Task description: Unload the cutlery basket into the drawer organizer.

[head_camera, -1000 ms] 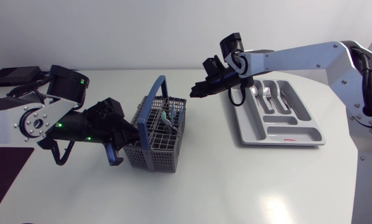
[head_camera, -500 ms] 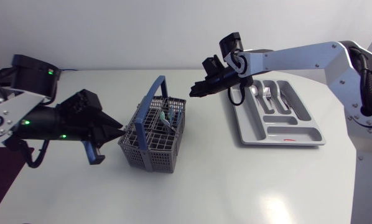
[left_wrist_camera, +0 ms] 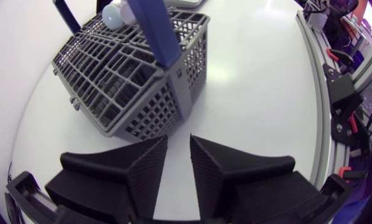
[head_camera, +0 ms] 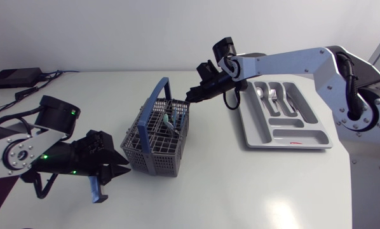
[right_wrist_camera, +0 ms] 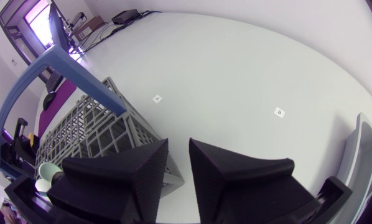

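The grey wire cutlery basket with its upright blue handle stands mid-table, and a teal-handled utensil pokes out of it. My left gripper hovers low at the basket's near-left corner. In the left wrist view the basket lies just ahead of that gripper, whose fingers are slightly apart and empty. My right gripper hangs over the basket's far rim. In the right wrist view it is narrowly open and empty, above the basket. The grey drawer organizer at the right holds some cutlery.
A black box with cables sits at the back left corner. Two small square marks lie on the white tabletop beyond the basket. The table's curved edge runs to the side of my left gripper.
My left arm has swung back from the basket's left wall toward the table's front. My right gripper has moved left, closer over the basket's far rim.
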Controlling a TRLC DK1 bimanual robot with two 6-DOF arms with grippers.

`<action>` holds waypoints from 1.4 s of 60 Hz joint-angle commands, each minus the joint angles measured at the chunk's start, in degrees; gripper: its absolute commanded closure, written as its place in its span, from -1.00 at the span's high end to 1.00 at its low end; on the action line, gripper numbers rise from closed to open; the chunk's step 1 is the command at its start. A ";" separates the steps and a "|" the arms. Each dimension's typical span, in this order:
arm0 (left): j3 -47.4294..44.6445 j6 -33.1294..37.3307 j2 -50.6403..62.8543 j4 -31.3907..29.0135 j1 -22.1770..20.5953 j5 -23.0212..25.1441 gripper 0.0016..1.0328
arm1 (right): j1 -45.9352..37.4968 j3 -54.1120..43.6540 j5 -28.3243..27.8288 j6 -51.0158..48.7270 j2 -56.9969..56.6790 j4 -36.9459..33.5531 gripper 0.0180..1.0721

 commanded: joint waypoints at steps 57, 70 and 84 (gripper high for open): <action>16.25 0.15 24.18 18.21 12.27 3.72 -0.37 | 3.22 -33.70 -5.25 -1.60 -21.59 5.28 -0.49; 22.14 -1.35 27.96 17.06 11.74 4.16 -0.37 | 3.40 -39.68 -5.16 -1.69 -27.39 5.89 -0.49; 25.65 -3.55 31.12 16.71 9.10 4.24 -0.37 | 3.48 -43.55 -4.98 -1.43 -31.44 6.69 -0.49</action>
